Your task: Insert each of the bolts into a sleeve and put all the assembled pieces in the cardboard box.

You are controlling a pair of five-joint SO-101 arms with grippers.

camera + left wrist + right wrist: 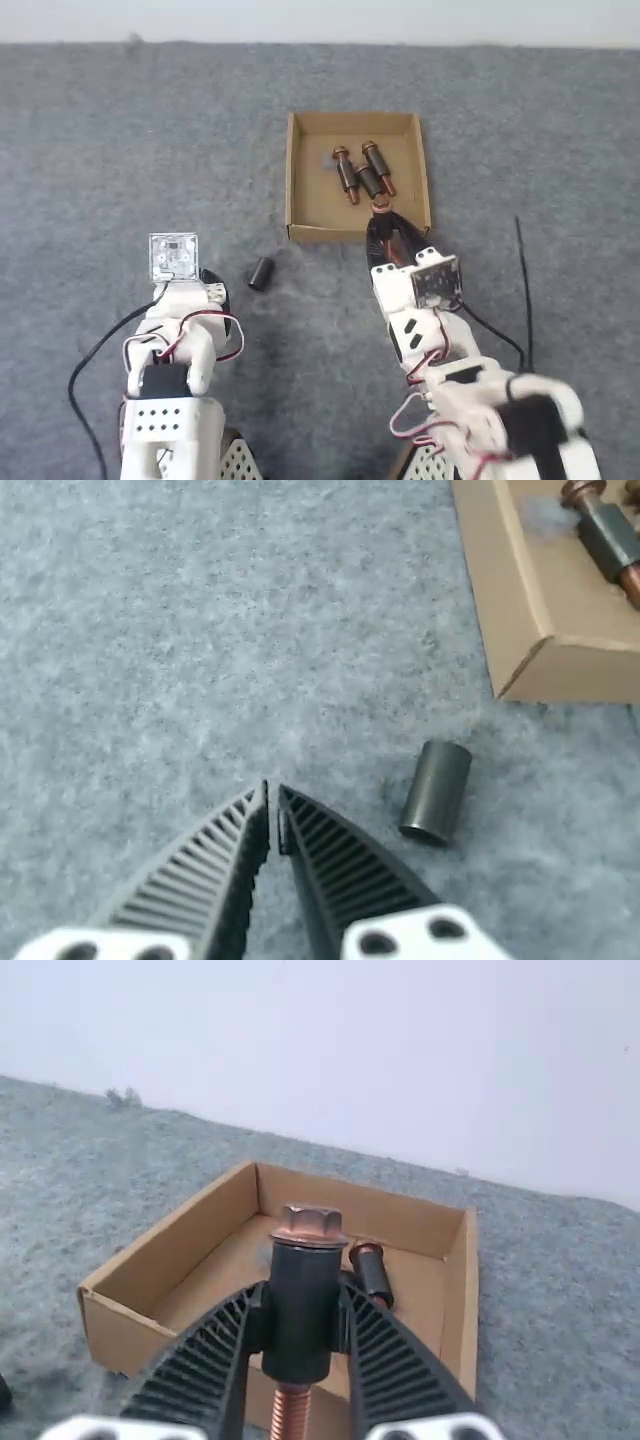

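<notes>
Assembled piece [301, 1260] is being clamped mid-sleeve by right gripper [302, 1300] above near wall of cardboard box [160, 1260]: rigid, smooth metal, probably slippery. Left gripper [272, 798] is being held nearly closed, empty, near loose sleeve [437, 790].

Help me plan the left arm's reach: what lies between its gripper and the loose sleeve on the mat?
Nothing: just bare grey mat between the left gripper and the sleeve, as the left wrist view shows.

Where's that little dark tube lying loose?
The sleeve lies on the carpet between the left gripper and the box's near-left corner, touching neither.
</notes>
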